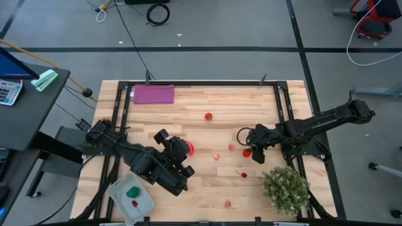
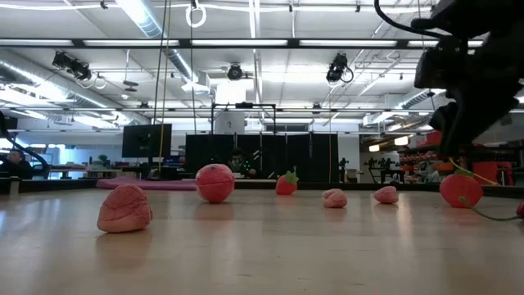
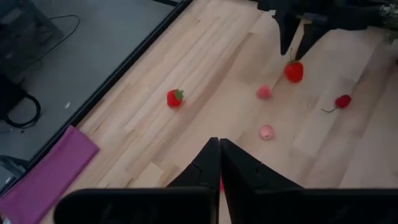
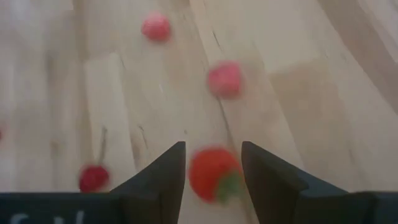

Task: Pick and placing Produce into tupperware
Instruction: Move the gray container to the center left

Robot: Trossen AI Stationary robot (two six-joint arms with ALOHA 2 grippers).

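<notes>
Small red toy strawberry (image 4: pixel 212 175), green-capped, lay on the table between the right gripper's (image 4: pixel 213 167) spread fingers; probably light, smooth, best pinched across its middle. Left gripper (image 3: pixel 219 163) pressed together near the translucent rectangular plastic tupperware (image 1: pixel 119 188).

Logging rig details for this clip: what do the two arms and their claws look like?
Both arms are black, built from chunky jointed segments. The left claw has two dark wedge-shaped fingers tapering to narrow tips; the right claw has two matte dark fingers with slanted inner edges. A thin dark cable loops beside the right arm. No markings are legible.
</notes>
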